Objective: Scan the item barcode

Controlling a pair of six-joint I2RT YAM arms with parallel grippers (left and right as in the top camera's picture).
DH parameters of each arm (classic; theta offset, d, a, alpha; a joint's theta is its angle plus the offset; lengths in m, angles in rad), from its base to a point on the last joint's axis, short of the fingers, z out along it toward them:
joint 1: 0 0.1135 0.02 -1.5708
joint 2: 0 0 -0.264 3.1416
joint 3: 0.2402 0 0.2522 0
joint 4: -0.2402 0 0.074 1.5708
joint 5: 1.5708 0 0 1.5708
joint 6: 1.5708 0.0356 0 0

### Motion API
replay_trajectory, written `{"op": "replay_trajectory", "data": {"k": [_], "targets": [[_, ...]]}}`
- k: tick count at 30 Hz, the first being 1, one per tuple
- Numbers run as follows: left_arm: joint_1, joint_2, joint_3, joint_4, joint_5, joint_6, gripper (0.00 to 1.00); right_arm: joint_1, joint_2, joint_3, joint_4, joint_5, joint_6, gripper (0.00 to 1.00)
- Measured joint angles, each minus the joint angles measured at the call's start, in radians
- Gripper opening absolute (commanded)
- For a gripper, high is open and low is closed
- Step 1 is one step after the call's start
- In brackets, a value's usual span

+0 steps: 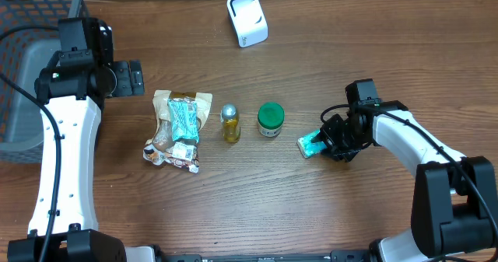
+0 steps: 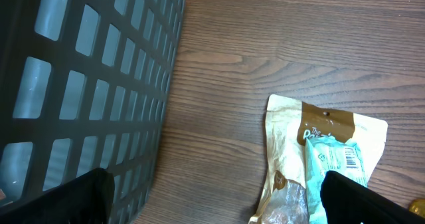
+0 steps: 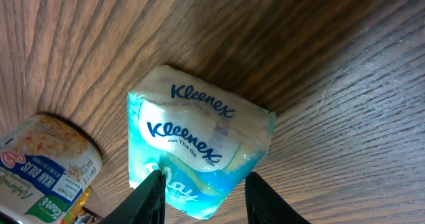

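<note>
1 Kleenex pack between jaws of right end effector

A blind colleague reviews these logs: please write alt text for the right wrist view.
A blue and white Kleenex tissue pack lies on a wooden table, with the dark jaws of the right gripper on either side of its near end; whether they press it is unclear. A jar with a printed label shows at the lower left.
</note>
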Motion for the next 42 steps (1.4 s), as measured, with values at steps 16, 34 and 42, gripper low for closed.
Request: {"op": "replay_trajectory", "data": {"k": [16,34,42], "targets": [[0.0,0.0,0.0,0.0,0.0,0.0,1.0,0.0,0.0,0.0,0.026,0.006,0.024,0.4],[0.0,0.0,0.0,0.0,0.0,0.0,1.0,0.0,0.0,0.0,0.027,0.006,0.024,0.41],[0.0,0.0,0.0,0.0,0.0,0.0,0.99,0.0,0.0,0.0,0.031,0.006,0.024,0.41]]}}
